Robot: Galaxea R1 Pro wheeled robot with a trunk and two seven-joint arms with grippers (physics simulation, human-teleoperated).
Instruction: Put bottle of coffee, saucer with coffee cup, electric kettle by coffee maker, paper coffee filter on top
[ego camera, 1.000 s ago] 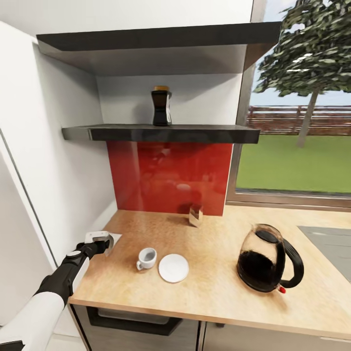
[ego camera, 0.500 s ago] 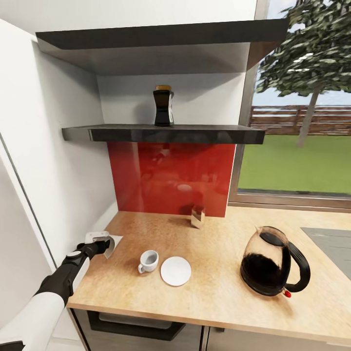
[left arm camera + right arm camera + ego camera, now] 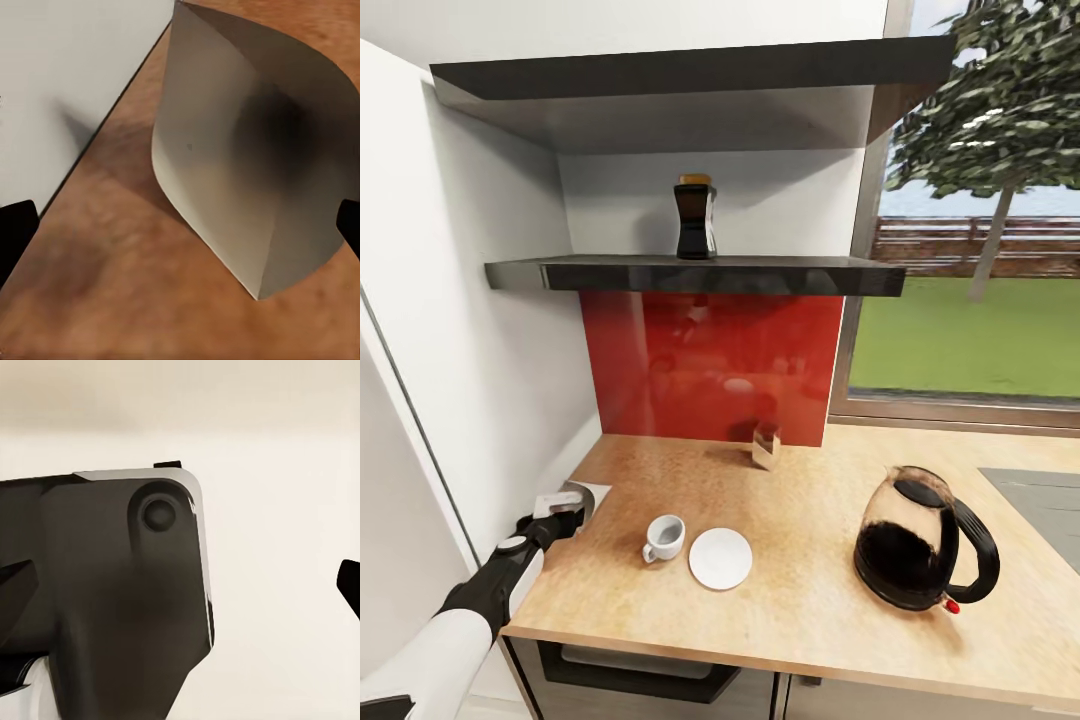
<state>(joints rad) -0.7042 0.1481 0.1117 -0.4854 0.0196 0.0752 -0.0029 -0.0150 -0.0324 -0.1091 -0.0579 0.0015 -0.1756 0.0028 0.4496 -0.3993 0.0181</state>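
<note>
Your left gripper (image 3: 565, 507) is spread wide around the filter (image 3: 251, 161), not yet pinching it. The filter lies on the counter (image 3: 800, 590) at its far left edge by the wall. Close off-centre and the thin paper will likely crumple or slip out.

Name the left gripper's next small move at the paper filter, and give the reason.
Probably ease the left gripper forward and close on the paper coffee filter: the fingertips stand wide apart at the left wrist view's edges, and the filter lies between them on the countertop, not yet gripped.
</note>
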